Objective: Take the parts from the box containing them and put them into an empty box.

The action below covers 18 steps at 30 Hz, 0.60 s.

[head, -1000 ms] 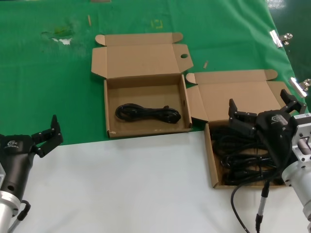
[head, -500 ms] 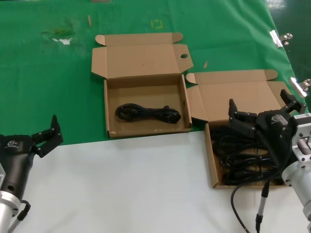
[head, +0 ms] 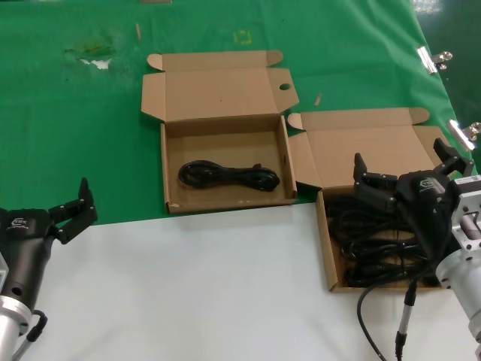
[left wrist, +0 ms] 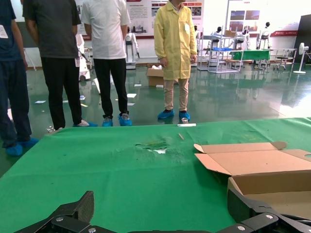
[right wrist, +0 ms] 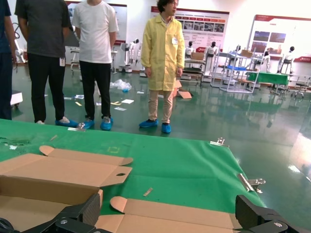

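The box containing the parts (head: 325,248) lies at the right, open and full of tangled black cables (head: 372,241); its lid (right wrist: 160,209) also shows in the right wrist view. My right gripper (head: 400,159) hovers open over this box, holding nothing. The box with a round hole (head: 285,86) in its lid ear (head: 218,94) lies in the middle and holds one coiled black cable (head: 228,176). Its holed lid shows in the right wrist view (right wrist: 63,170). My left gripper (head: 74,204) is open and empty at the near left, over the white table; the middle box (left wrist: 257,162) shows to its side.
Green cloth (head: 75,113) covers the far half of the table and white surface (head: 203,286) the near half. Metal clips (head: 432,59) hold the cloth at the right edge. A torn patch (head: 94,54) marks the cloth at far left. People (left wrist: 177,53) stand beyond the table.
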Each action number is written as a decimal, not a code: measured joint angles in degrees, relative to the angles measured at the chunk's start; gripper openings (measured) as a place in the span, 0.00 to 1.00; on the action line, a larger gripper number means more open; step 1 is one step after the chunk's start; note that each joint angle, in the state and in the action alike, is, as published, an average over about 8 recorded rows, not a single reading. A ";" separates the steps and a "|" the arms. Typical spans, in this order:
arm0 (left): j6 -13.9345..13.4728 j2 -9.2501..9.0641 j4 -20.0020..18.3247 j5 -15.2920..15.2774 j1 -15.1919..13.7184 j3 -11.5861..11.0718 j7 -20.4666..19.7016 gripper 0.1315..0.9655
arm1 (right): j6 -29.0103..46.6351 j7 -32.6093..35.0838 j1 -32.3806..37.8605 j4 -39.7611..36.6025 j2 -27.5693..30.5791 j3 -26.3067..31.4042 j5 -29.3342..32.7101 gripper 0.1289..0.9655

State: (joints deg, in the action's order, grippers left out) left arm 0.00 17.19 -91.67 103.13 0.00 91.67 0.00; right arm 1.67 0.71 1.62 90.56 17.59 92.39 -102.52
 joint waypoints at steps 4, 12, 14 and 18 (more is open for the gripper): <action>0.00 0.00 0.00 0.00 0.00 0.00 0.00 1.00 | 0.00 0.00 0.00 0.00 0.00 0.00 0.00 1.00; 0.00 0.00 0.00 0.00 0.00 0.00 0.00 1.00 | 0.00 0.00 0.00 0.00 0.00 0.00 0.00 1.00; 0.00 0.00 0.00 0.00 0.00 0.00 0.00 1.00 | 0.00 0.00 0.00 0.00 0.00 0.00 0.00 1.00; 0.00 0.00 0.00 0.00 0.00 0.00 0.00 1.00 | 0.00 0.00 0.00 0.00 0.00 0.00 0.00 1.00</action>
State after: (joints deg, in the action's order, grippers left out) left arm 0.00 17.19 -91.67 103.13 0.00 91.67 0.00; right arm 1.67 0.71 1.62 90.56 17.59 92.39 -102.52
